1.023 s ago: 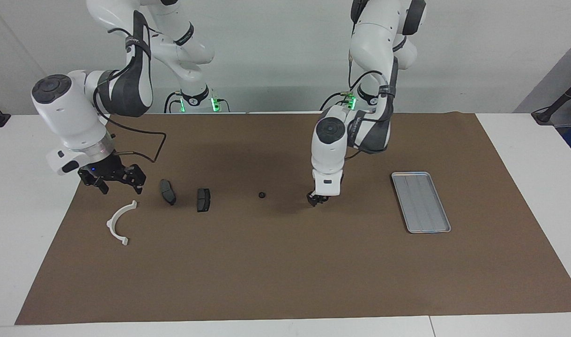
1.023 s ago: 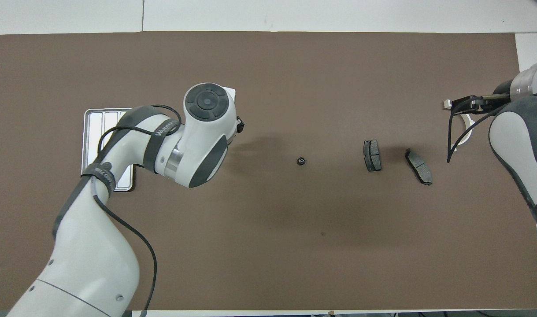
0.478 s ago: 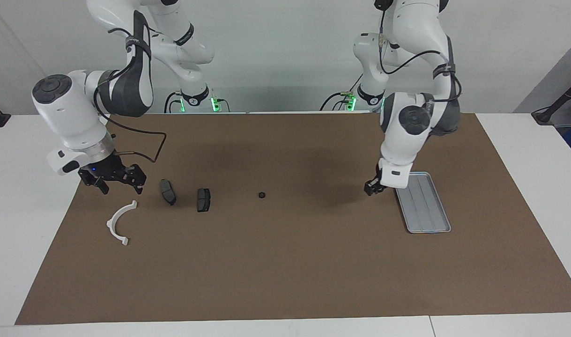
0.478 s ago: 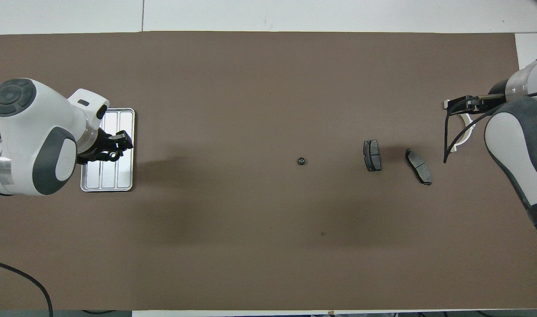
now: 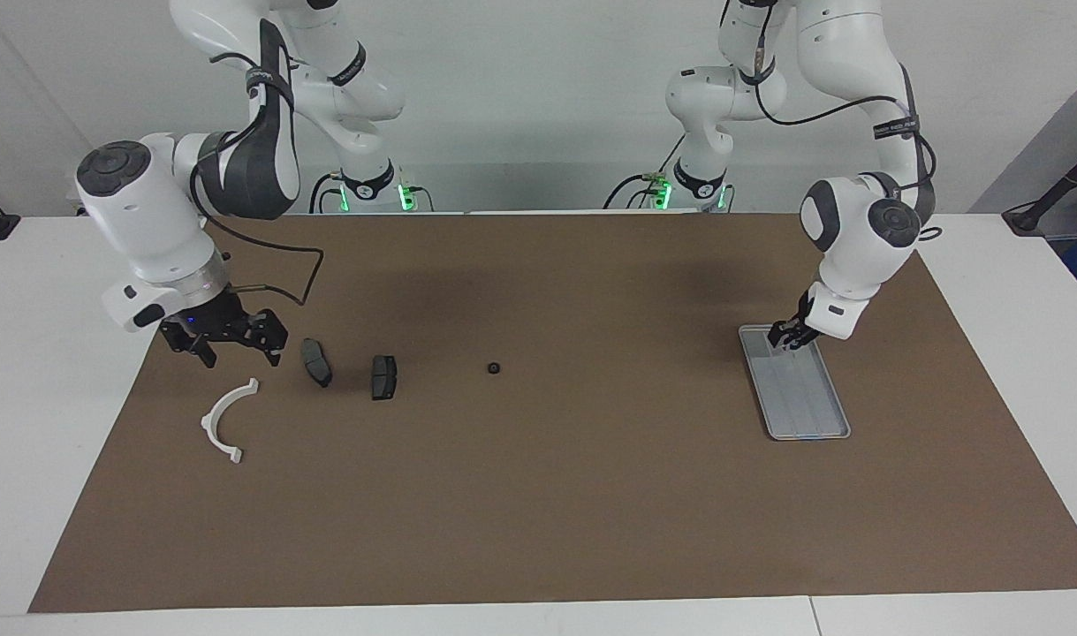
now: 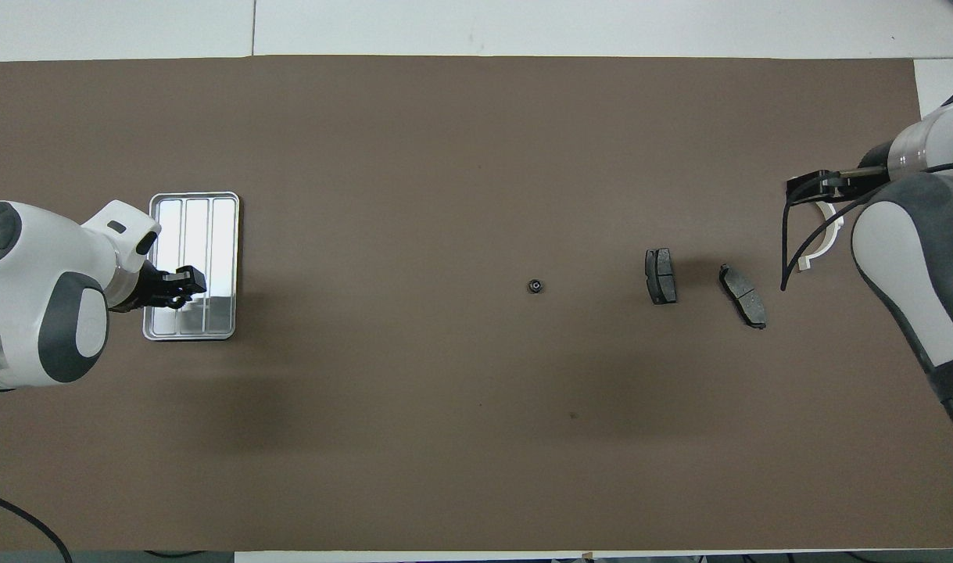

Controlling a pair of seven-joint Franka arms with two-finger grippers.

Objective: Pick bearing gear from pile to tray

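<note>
The left gripper (image 5: 785, 337) hangs over the tray (image 5: 807, 424) near the left arm's end of the mat; I cannot tell whether it grips anything. The right gripper (image 5: 227, 346), fingers apart, waits above the white bracket (image 5: 224, 422). A small black gear (image 5: 495, 367) lies mid-mat.

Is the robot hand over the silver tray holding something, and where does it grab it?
The left gripper is over the tray, but whether anything small sits between its jaws cannot be told. The right gripper is open and holds nothing.
</note>
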